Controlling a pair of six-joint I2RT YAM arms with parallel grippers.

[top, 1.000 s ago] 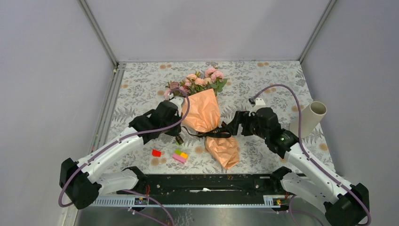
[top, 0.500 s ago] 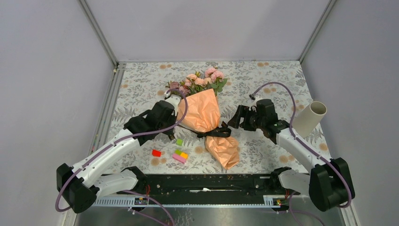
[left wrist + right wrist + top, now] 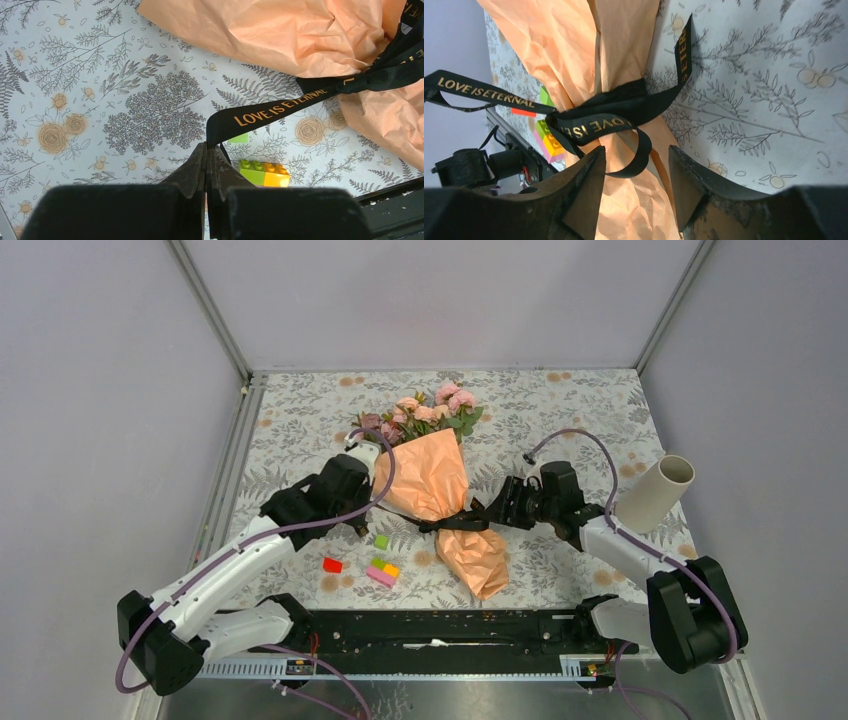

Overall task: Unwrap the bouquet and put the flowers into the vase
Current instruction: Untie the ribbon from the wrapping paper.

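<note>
**A:** Item one, containers?

**B:** Two. First, the paper wrap (image 3: 432, 480), orange and crinkled, lying on the floral tablecloth (image 3: 560, 410) mid-table. It is wide at the far end and pinched at the waist, with a crumpled tail toward the arms. Second, the vase (image 3: 655, 493), a plain cream tube at the right edge of the cloth. Its open mouth is up and to the right, and it is well apart from the wrap.

**A:** Contents?

**B:** The wrap holds the flowers (image 3: 430, 410): pink, peach and mauve heads with green leaves, crowding out of its far opening. The stems are hidden inside. So the bouquet (image 3: 445, 505) is whole and tied at the waist by a black ribbon (image 3: 280, 107) with gold lettering.

**A:** Left gripper?

**B:** The left gripper (image 3: 206, 152) has its fingers pressed together on the end of one ribbon tail. The tail runs from there up to the knot.

**A:** Right gripper?

**B:** The right gripper (image 3: 636, 155) is low at the knot from the right side. Its jaws are partly apart, with a ribbon loop hanging between them. Neither finger (image 3: 591, 175) is seen pressing the loop.

**A:** Sundries?

**B:** Toy bricks lie on the cloth near the wrap's tail: a red brick (image 3: 332, 564), a green brick (image 3: 381, 541), and a green, yellow and pink cluster (image 3: 382, 571).
</note>
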